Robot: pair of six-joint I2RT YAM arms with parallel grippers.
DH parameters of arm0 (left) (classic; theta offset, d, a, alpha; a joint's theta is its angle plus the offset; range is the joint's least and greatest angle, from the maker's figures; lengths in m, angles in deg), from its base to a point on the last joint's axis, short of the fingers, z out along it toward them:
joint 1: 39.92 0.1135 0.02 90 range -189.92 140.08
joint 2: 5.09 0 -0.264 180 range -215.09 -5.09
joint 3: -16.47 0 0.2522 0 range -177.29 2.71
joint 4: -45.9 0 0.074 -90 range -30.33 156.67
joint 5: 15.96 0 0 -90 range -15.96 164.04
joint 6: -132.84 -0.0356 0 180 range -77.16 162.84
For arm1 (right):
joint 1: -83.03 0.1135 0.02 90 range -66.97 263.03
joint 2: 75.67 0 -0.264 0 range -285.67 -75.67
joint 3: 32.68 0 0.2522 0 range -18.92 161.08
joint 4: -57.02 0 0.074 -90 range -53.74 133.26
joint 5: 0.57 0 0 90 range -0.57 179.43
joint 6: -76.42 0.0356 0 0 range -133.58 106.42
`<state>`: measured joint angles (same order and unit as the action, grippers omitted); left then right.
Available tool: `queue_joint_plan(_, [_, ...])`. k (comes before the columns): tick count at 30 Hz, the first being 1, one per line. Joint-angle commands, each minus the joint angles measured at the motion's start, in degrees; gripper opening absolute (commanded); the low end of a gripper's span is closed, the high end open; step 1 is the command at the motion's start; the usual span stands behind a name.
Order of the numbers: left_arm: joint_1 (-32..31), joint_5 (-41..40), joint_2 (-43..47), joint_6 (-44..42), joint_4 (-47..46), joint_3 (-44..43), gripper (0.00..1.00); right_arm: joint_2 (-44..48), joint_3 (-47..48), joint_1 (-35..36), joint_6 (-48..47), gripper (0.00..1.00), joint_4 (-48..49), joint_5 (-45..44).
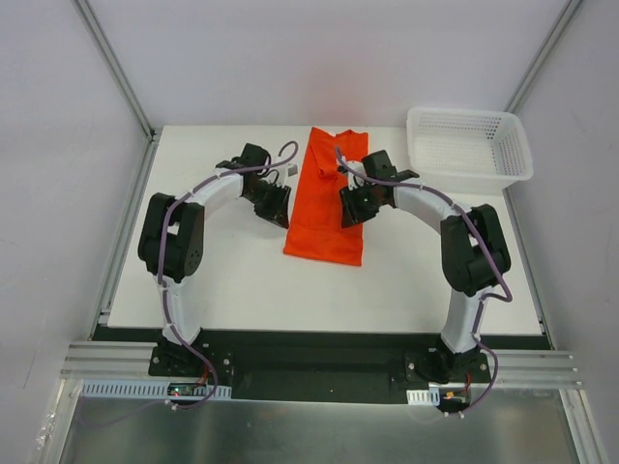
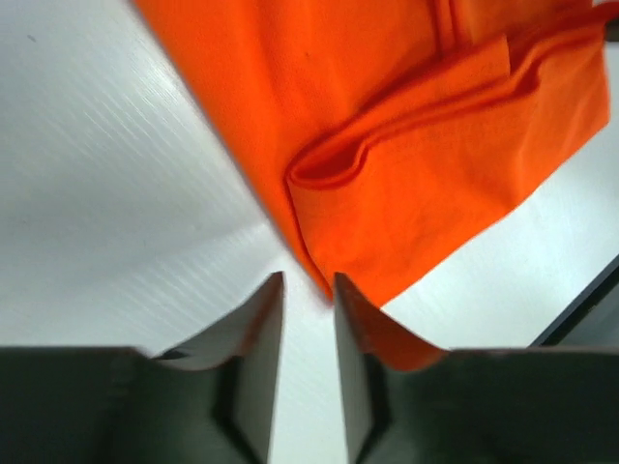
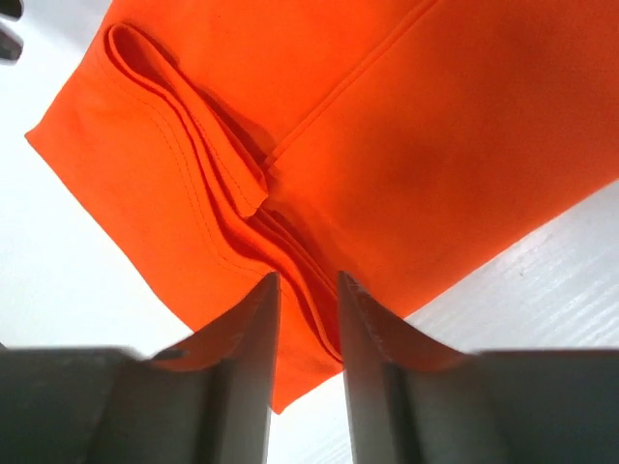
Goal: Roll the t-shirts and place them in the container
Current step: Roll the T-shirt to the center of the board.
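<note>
The orange-red t-shirt (image 1: 327, 208) lies on the white table (image 1: 242, 280) as a long narrow strip, its sides folded inward. My left gripper (image 1: 279, 208) sits at the strip's left edge, and my right gripper (image 1: 350, 211) sits over its right edge. In the left wrist view the left gripper (image 2: 309, 280) is open by a narrow gap, with bare table between its jaws and the t-shirt (image 2: 406, 184) just past the tips. In the right wrist view the right gripper (image 3: 308, 278) is open just as narrowly, and stacked folds of the t-shirt (image 3: 435, 135) run under the gap.
A white mesh basket (image 1: 484, 159) stands at the table's far right corner. Metal frame rails run along the table's sides and front.
</note>
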<state>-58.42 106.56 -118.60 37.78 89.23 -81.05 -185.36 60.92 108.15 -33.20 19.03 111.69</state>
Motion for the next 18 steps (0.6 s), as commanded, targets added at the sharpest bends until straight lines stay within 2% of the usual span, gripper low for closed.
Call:
queue_joint_plan(1, [-3.5,1.2,11.3,-12.8,-0.3,6.0,0.36,5.8,-1.4,-0.7,-2.5,0.46,-2.1,-2.4])
queue_joint_plan(2, [-4.3,0.3,13.4,-19.2,-3.1,10.2,0.42,8.2,-2.4,-1.1,-2.4,0.50,-2.5,-3.0])
queue_joint_plan(4, [-6.4,-2.1,19.5,-26.4,-6.5,15.3,0.47,11.0,-4.5,-2.7,-2.1,0.59,-3.0,-4.8])
queue_joint_plan(5, [-8.7,-3.3,21.3,-33.5,-10.0,19.8,0.48,13.3,-5.0,-3.3,-2.1,0.61,-4.0,-5.0])
queue_joint_plan(8, [-12.2,-4.6,26.3,-45.2,-15.0,27.4,0.56,16.3,-5.7,-6.4,-3.1,0.67,-7.0,-5.6])
queue_joint_plan(9, [-13.0,-4.3,26.8,-47.7,-16.9,28.6,0.60,17.7,-5.8,-7.3,-3.5,0.68,-7.7,-5.7])
queue_joint_plan(11, [-15.0,-4.8,27.3,-53.5,-18.7,31.4,0.60,19.2,-6.0,-9.8,-4.2,0.70,-9.4,-6.2])
queue_joint_plan(12, [-15.5,-5.3,26.9,-55.0,-21.6,32.2,0.60,20.6,-6.2,-11.5,-4.4,0.76,-9.9,-6.4])
queue_joint_plan(15, [-16.9,-6.8,25.2,-58.8,-27.4,34.5,0.60,23.6,-7.4,-14.0,-5.0,0.78,-10.8,-6.3])
queue_joint_plan(18, [-17.4,-7.6,22.0,-61.6,-29.4,34.4,0.57,25.9,-9.9,-15.5,-5.3,0.78,-11.3,-5.9])
